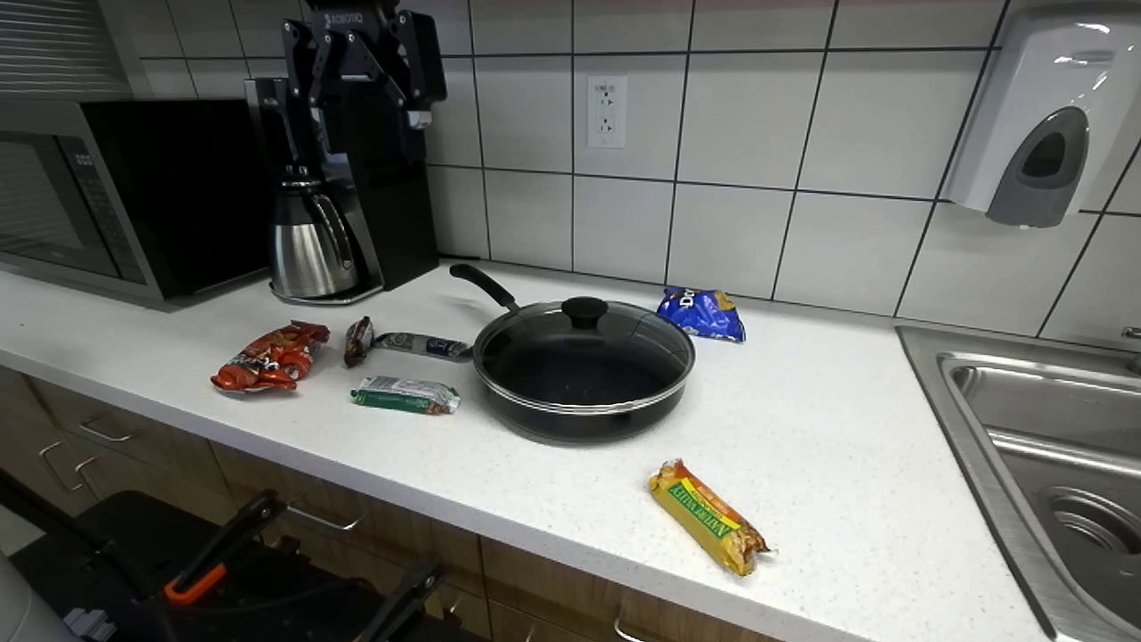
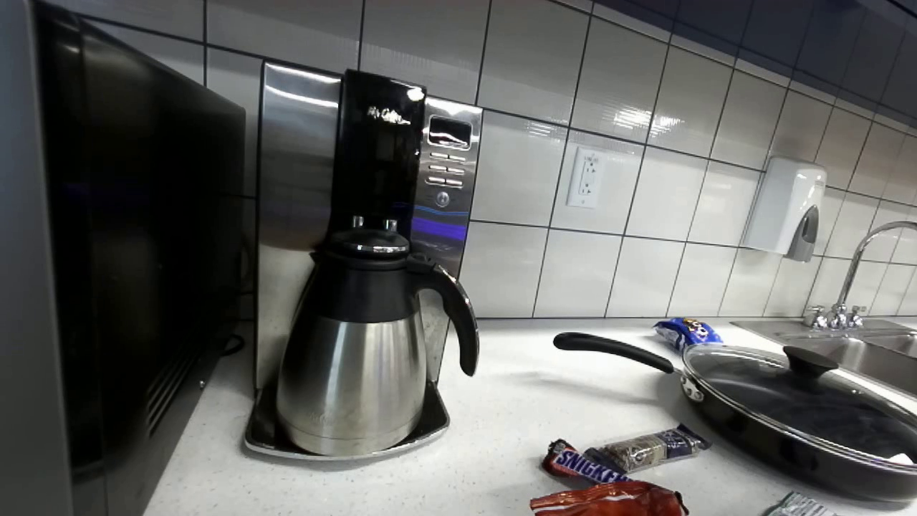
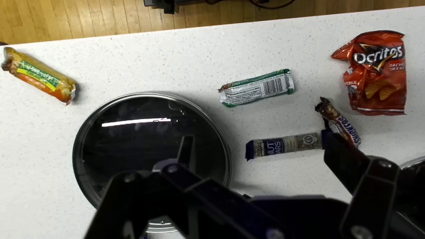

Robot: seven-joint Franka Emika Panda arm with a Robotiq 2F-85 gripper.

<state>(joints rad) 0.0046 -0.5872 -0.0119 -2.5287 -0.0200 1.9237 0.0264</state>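
In an exterior view the gripper (image 1: pixel 370 129) just hangs up high, in front of the coffee maker (image 1: pixel 401 205) from that angle, jaws spread wide apart; kinda hard to say how much gap there is between the two. On the white surface (image 1: pixel 820 419) sits a black frying pan (image 1: pixel 579 426) with its glass lid (image 1: pixel 615 366) on, handle (image 1: pixel 481 285) angled back toward the coffee maker. A blue chip bag (image 1: pixel 701 314) lies by the tiled wall (image 1: pixel 731 116), near the pan.

In an exterior view the steel carafe (image 2: pixel 351 380) stands upright on the base (image 2: pixel 263 430) of the coffee maker, with the microwave (image 2: pixel 143 251) just beside the machine and a soap dispenser (image 2: pixel 784 204) up on the wall.

In the wrist view the jaws are well apart too, one showing over the pan's lid, one over the end of a nut bar (image 3: pixel 282 145), and that bar lies on the surface mostly between them in the picture. A Snickers bar (image 3: pixel 338 122) is just beside its end, with the red Doritos bag (image 3: pixel 382 76) next door. A green-wrapped bar (image 3: pixel 257 88) lies closer to the surface's edge, and a yellow granola bar (image 3: pixel 40 76) is off by itself past the pan
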